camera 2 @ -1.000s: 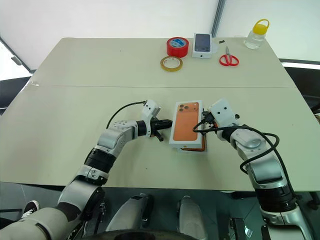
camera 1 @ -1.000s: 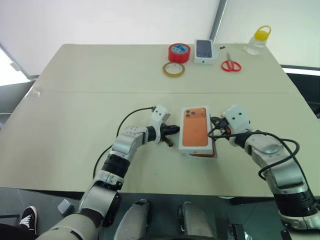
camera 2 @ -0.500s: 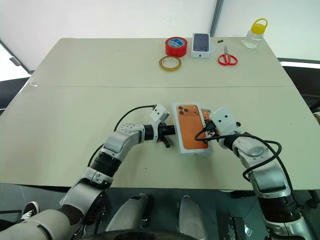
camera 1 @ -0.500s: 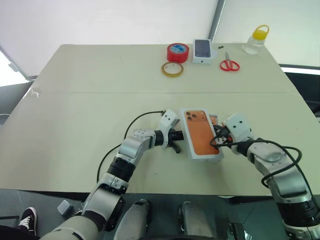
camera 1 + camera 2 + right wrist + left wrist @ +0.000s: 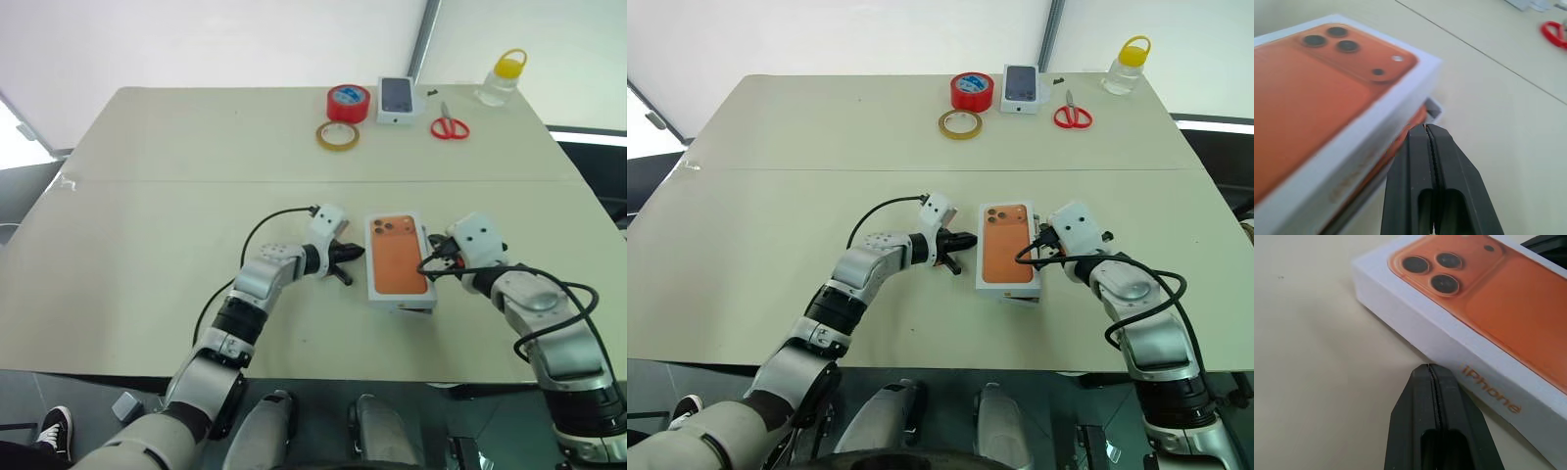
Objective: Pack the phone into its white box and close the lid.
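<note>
Lid alignment was the step in hand, as we judged it: the white lid, printed with an orange phone picture, lay skewed over the white box, whose corner, with the phone's orange edge in it, stuck out underneath on our right. Both sat near the front edge of the table. Our left gripper had its fingers pressed together just beside the lid's left wall, and our right gripper, fingers also together, stood at the exposed corner. To do this well, we thought, the two closed tips should push from opposite sides, gently, squaring the lid before pressing it down.
</note>
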